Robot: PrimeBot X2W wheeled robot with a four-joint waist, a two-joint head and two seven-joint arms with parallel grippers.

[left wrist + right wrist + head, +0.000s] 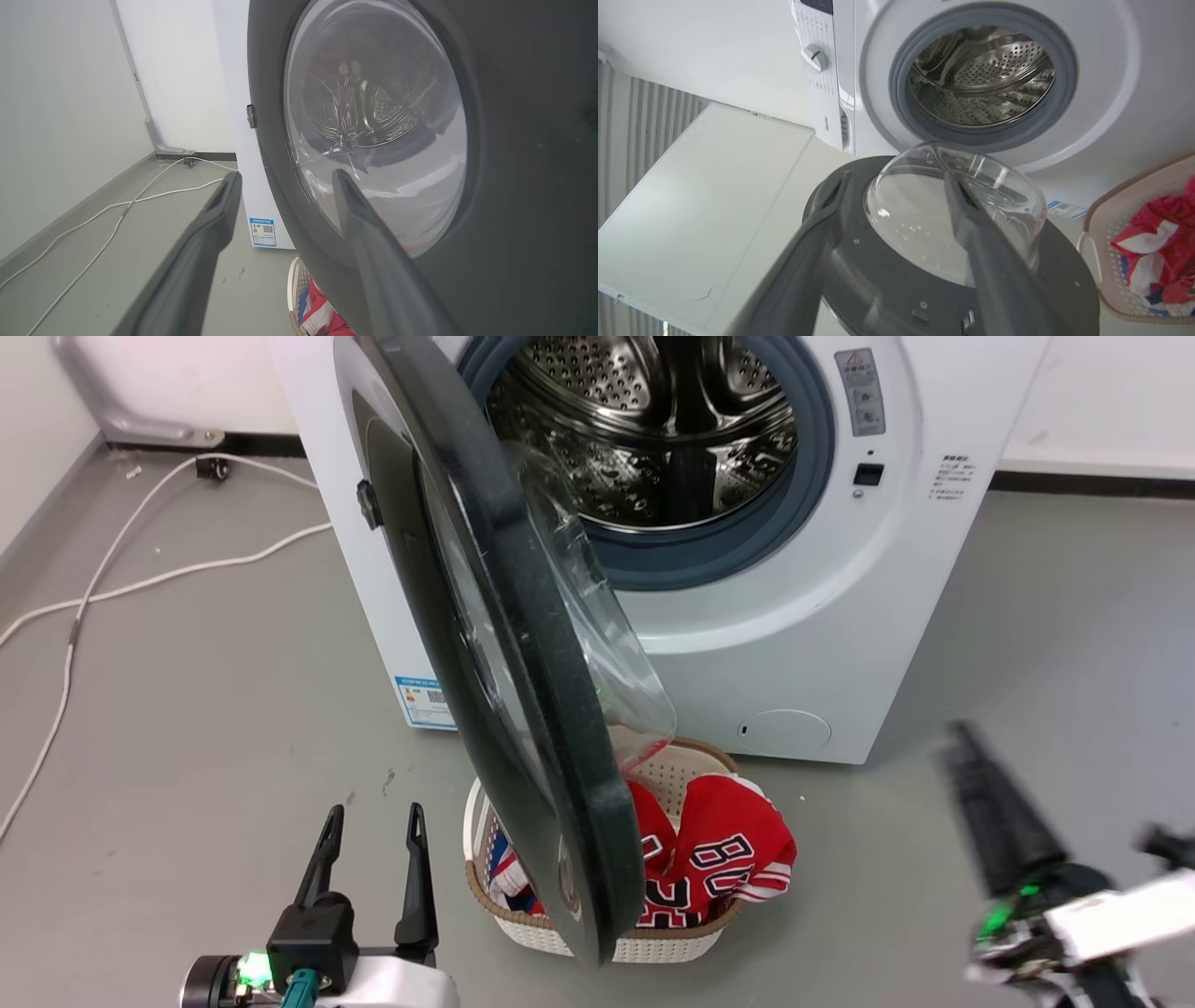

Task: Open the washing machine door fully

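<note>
The washing machine door point(523, 691) stands partly open, swung out from the front of the washing machine point(803, 644) on a hinge at the robot's left of the opening, so that the head view sees it almost edge-on. Its clear glass bowl point(597, 607) bulges toward the robot's right, and its glossy black outer face looks to the left. Behind it the perforated steel drum point(653, 420) and the grey gasket point(709, 555) lie open to view. In the head view the lower edge of the door overlaps a pale woven basket point(644, 947) that sits on the grey floor point(233, 709) in front of the washer and holds a red garment point(728, 859) with dark numbers. The left end effector point(373, 810) is at the lower left of the head view, on the outer side of the door and beside the basket; its two dark fingers are spread apart with nothing between them. In the left wrist view one finger overlaps the door's glass, though whether it touches cannot be told. The right end effector point(896, 179) is on the inner side of the door; its fingers are likewise spread wide and hold nothing, with the glass bowl seen beyond them. A blue sticker point(425, 700) and a round flap point(784, 730) sit low on the washer's front, and a white cable point(140, 583) trails over the floor to the left.
</note>
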